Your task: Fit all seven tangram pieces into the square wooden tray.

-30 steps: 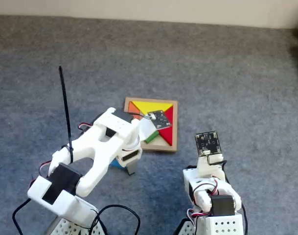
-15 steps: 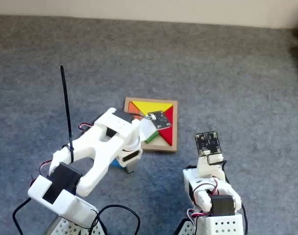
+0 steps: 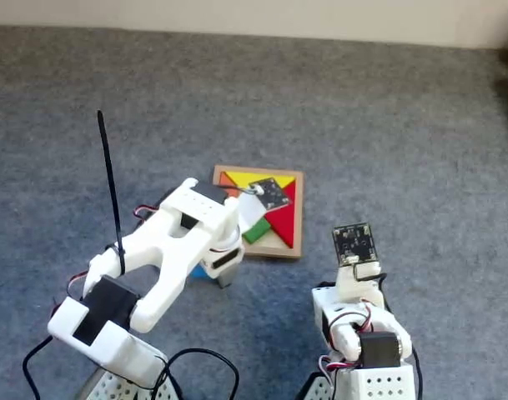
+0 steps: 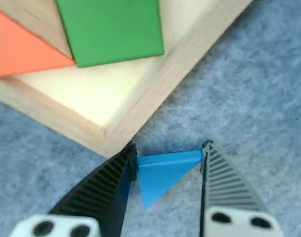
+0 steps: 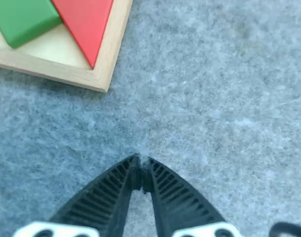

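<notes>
Just outside the wooden tray's (image 4: 180, 64) corner, over grey carpet (image 4: 259, 89): blue triangle (image 4: 162, 170), pinched at both ends of one edge by left gripper (image 4: 167, 150), tip pointing back toward the wrist. Straight ahead, past the rim, bare tray floor beside green piece (image 4: 110, 29) and orange triangle (image 4: 21, 49). Probably needs lifting over that rim. Farther off, right gripper (image 5: 141, 170), closed and empty, low over carpet near another tray corner.

- Wooden tray (image 4: 182, 66): pale bare wood, smooth and matt.
- Blue triangle (image 4: 162, 170) and green piece (image 4: 110, 29): smooth, matt painted faces.
- Table cover (image 5: 214, 89): rough, fuzzy cloth.
- Left gripper (image 4: 169, 153): ridged matt plastic fingers.
</notes>
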Robot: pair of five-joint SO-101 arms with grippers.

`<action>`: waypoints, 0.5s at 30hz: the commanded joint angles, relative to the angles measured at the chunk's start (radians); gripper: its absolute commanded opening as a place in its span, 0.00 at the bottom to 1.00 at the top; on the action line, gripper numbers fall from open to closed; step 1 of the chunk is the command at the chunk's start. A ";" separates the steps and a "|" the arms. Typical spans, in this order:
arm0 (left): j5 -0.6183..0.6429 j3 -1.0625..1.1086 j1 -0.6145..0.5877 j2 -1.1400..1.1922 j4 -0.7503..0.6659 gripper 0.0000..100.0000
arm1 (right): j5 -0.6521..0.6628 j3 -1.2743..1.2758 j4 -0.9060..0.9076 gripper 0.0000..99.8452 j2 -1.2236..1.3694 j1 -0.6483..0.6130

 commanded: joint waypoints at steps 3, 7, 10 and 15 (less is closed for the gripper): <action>-0.048 0.015 -0.054 -0.143 -0.002 0.20 | -0.005 0.143 0.010 0.02 -0.033 0.012; -0.054 0.085 -0.070 -0.228 -0.025 0.20 | -0.005 0.143 0.010 0.02 -0.033 0.012; -0.123 0.143 -0.071 -0.229 -0.081 0.20 | -0.005 0.143 0.010 0.02 -0.033 0.012; -0.183 0.191 -0.091 -0.213 -0.161 0.20 | -0.005 0.143 0.010 0.02 -0.033 0.012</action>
